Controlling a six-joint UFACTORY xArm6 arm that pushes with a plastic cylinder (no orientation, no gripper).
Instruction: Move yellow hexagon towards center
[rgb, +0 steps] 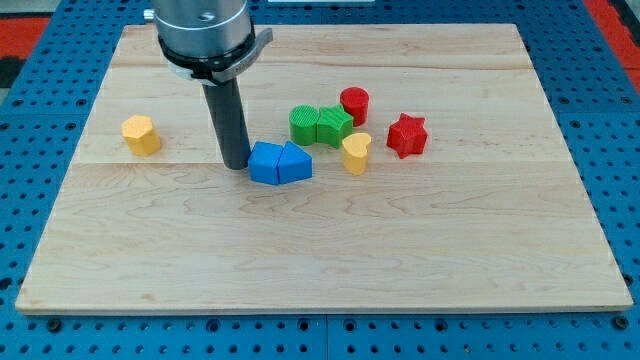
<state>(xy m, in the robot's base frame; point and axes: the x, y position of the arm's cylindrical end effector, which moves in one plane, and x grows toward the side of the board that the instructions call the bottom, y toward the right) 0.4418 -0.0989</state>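
The yellow hexagon sits alone on the wooden board at the view's left. My tip rests on the board well to the right of the hexagon, apart from it. The tip stands right against the left side of a blue block, which touches a blue triangle-like block.
To the right of the tip lie a green round block, a green star, a red cylinder, a yellow heart and a red star. The board lies on a blue pegboard surface.
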